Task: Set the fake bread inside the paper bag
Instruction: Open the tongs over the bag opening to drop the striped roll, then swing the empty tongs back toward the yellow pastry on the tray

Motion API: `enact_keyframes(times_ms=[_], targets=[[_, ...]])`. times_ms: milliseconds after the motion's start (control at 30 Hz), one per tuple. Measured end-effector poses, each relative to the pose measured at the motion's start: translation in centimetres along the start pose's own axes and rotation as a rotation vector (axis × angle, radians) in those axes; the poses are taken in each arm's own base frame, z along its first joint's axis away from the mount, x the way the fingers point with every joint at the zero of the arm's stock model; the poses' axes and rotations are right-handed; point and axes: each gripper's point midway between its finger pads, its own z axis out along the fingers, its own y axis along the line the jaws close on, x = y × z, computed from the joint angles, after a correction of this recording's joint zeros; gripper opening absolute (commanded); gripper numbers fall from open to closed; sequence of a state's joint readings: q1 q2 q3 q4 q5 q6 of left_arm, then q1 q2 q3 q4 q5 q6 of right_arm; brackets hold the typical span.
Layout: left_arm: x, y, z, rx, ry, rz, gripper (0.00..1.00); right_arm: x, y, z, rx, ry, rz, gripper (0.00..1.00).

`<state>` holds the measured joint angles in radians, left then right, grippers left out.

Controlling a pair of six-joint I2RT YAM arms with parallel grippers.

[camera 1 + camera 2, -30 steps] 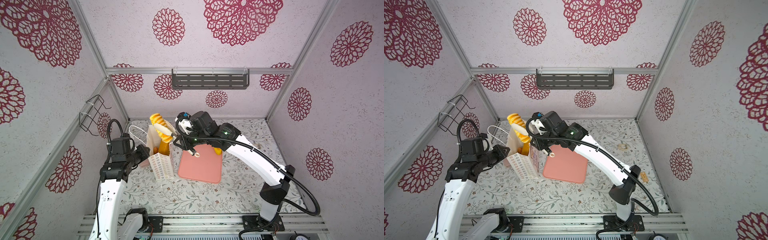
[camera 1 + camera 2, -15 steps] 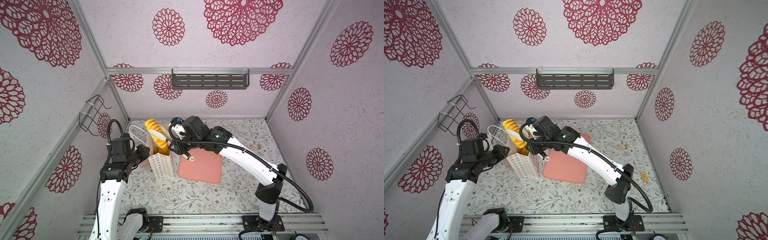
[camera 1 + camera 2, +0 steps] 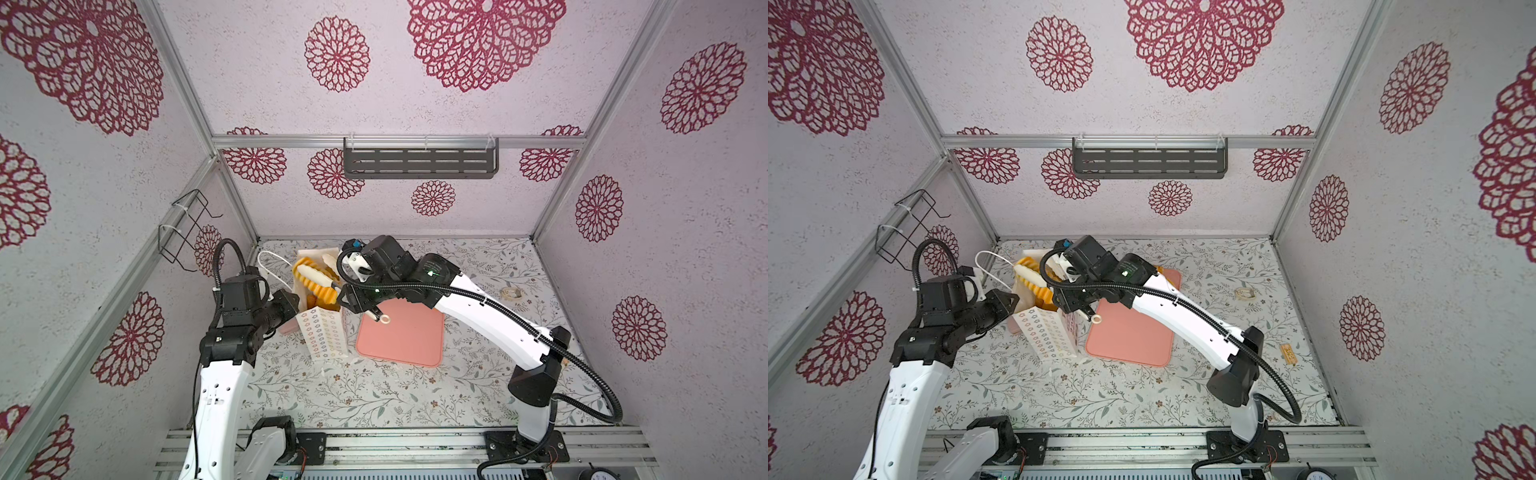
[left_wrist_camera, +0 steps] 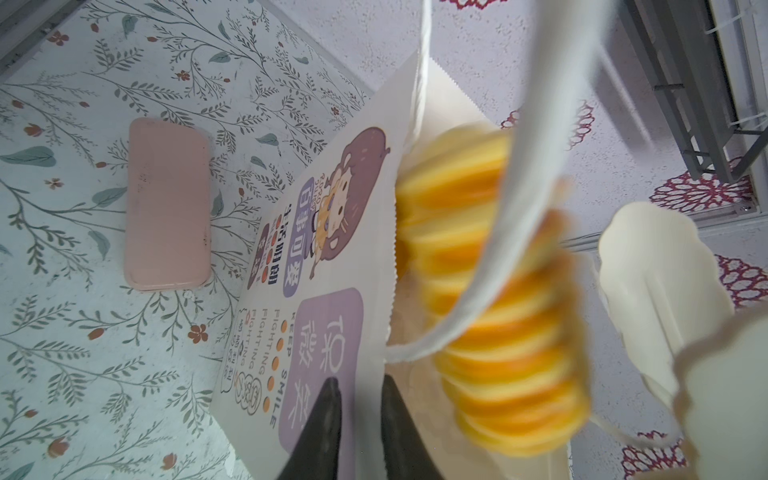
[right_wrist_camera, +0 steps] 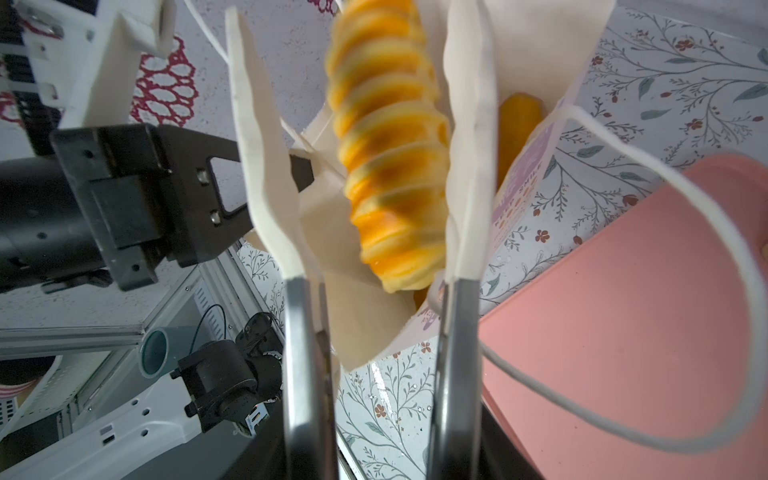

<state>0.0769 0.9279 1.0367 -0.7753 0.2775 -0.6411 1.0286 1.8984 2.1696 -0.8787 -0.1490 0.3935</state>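
The paper bag (image 3: 326,334) (image 3: 1046,336) stands upright left of centre, its mouth open. My left gripper (image 3: 296,300) (image 4: 359,380) is shut on the bag's (image 4: 332,232) rim, one black jaw on each side of the printed front wall. A ridged golden fake bread (image 3: 316,280) (image 5: 390,166) slants down into the mouth, blurred. My right gripper (image 3: 313,266) (image 5: 353,41) is open over the bag, with the cream tips of its tongs on either side of the loaf and a gap on one side. Another orange bread (image 5: 519,120) lies deeper inside.
A flat pink tray (image 3: 407,332) (image 3: 1133,336) lies just right of the bag. A smaller pink slab (image 4: 166,203) lies on the bag's left. The white cord handle (image 4: 519,208) loops across the mouth. A tape ring (image 3: 512,294) lies far right. A wire rack (image 3: 183,228) hangs on the left wall.
My right arm has come down over the bag and lowered the ridged loaf into its mouth. Its fingers have spread apart. The left arm has stayed put.
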Motion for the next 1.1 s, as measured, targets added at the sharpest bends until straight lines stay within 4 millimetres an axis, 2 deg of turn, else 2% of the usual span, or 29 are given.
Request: enact_keyframes(times_ms=[433, 567, 667, 800, 933, 1000, 1100], targets=[[0.0, 0.0, 0.0, -0.001, -0.001, 0.0, 0.19, -0.7, -0.6, -0.4, 0.038, -0.035, -0.009, 0.5], [0.0, 0.0, 0.0, -0.002, -0.001, 0.001, 0.21, -1.6, -1.4, -2.3, 0.071, -0.076, -0.01, 0.49], [0.0, 0.0, 0.0, -0.002, -0.001, 0.001, 0.23, -2.6, -2.7, -5.2, 0.111, -0.134, -0.006, 0.49], [-0.2, -0.1, -0.1, 0.0, -0.005, 0.002, 0.28, -3.1, -6.0, -10.2, 0.184, -0.215, 0.033, 0.49], [-0.6, -0.4, -0.5, 0.004, -0.016, 0.006, 0.36, -1.9, -11.4, -14.4, 0.295, -0.263, 0.113, 0.49], [-0.8, -0.6, -0.7, 0.008, -0.024, 0.008, 0.4, -0.5, -14.4, -15.3, 0.36, -0.257, 0.161, 0.49], [-1.0, -0.8, -0.9, 0.012, -0.031, 0.011, 0.42, 2.5, -19.1, -15.1, 0.452, -0.201, 0.24, 0.49]])
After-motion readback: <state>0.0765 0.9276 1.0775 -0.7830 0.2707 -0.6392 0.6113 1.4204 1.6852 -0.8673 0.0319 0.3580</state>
